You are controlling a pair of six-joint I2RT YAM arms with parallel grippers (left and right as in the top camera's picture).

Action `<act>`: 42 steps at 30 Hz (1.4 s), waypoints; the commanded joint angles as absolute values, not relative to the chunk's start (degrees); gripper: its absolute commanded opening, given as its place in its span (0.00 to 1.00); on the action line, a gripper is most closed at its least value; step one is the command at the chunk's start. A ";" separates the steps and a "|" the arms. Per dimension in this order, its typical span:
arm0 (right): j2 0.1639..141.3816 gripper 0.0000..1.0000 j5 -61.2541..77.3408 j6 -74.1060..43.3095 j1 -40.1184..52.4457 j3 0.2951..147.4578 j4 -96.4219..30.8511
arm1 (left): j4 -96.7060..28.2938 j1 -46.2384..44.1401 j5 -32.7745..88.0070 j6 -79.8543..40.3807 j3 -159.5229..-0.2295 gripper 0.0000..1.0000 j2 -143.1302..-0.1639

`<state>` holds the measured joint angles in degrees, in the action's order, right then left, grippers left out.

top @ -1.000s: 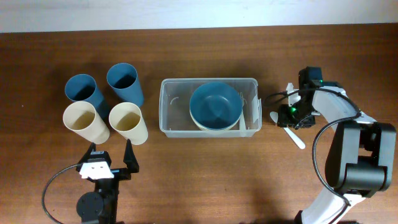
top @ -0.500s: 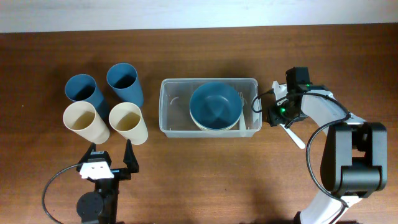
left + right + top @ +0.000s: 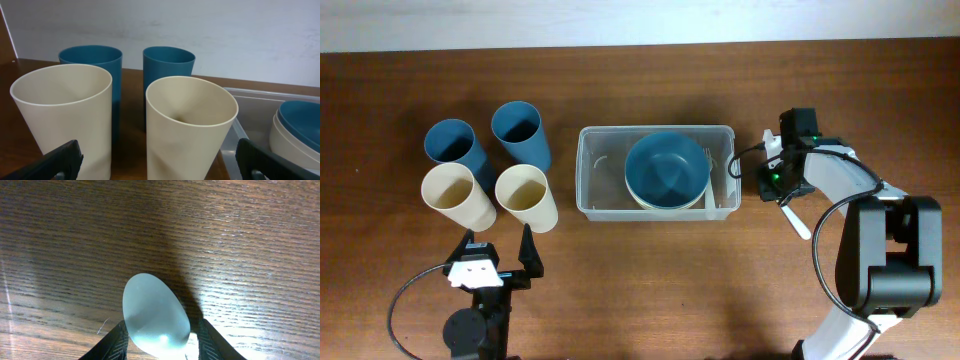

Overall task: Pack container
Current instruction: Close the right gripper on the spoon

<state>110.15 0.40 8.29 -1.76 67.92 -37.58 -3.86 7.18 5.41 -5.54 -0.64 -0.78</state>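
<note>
The clear plastic container [image 3: 655,130] stands mid-table and holds a blue bowl [image 3: 666,170] nested in a cream bowl. Its left wall shows in the left wrist view [image 3: 260,95]. A white spoon [image 3: 797,222] lies on the table right of the container. My right gripper [image 3: 775,183] is over the spoon's bowl end. In the right wrist view its fingers [image 3: 162,340] close on either side of the spoon bowl [image 3: 155,312]. My left gripper [image 3: 500,250] is open and empty near the front edge, in front of the cups [image 3: 160,160].
Two blue cups [image 3: 520,133] and two cream cups [image 3: 525,195] stand upright left of the container. They fill the left wrist view, with a cream cup [image 3: 190,130] nearest. White cutlery lies inside the container's right end [image 3: 730,170].
My right gripper has moved left, from beside the spoon's bowl end to over it. The spoon's handle has stayed in place. The left arm has not moved.
</note>
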 commanded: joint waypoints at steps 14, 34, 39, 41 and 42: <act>111.37 0.34 -1.39 -4.75 -1.63 68.49 -37.04 | -4.29 7.01 5.80 -4.62 -0.58 1.00 -0.30; 111.26 0.19 -0.49 -10.20 -1.63 72.18 -39.27 | -4.29 7.01 5.80 -4.62 -0.58 1.00 -0.30; 111.26 0.17 -0.51 -10.17 -1.63 75.02 -41.67 | -4.29 7.01 5.80 -4.62 -0.58 1.00 -0.30; 111.26 0.17 -0.49 -10.20 -1.63 75.40 -42.22 | -4.29 7.01 5.80 -4.62 -0.58 1.00 -0.30; 111.26 0.17 -0.49 -10.22 -1.63 75.40 -42.59 | -4.29 7.01 5.80 -4.62 -0.58 1.00 -0.30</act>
